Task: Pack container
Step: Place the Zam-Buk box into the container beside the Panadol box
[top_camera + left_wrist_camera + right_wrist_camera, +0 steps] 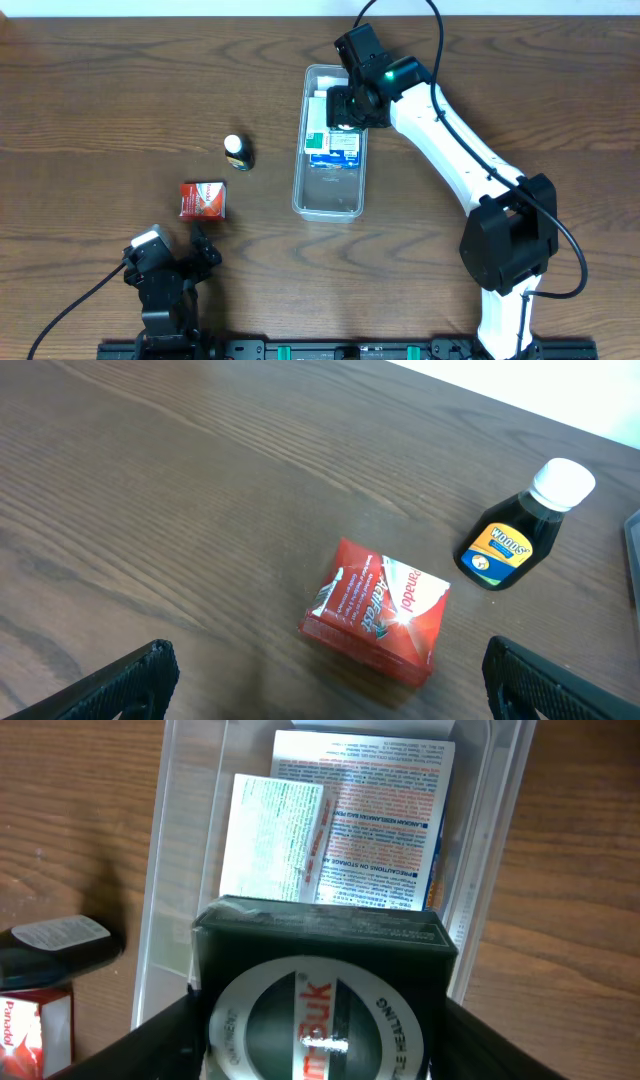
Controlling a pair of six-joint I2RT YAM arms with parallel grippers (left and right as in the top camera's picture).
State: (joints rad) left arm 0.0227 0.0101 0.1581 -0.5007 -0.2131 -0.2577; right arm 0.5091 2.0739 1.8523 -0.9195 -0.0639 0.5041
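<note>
R arm reaches over far end of container, R gripper jaws opening around dark box. L arm folded, L gripper jaws wide apart, left of container.

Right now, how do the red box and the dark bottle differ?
The red box is a flat-sided carton; the dark bottle is rounded with a white cap. The box sits farther from the container than the bottle. Both rest on the table outside it.

Clear long rectangular container, open-topped, lying flat, partly filled.
</note>
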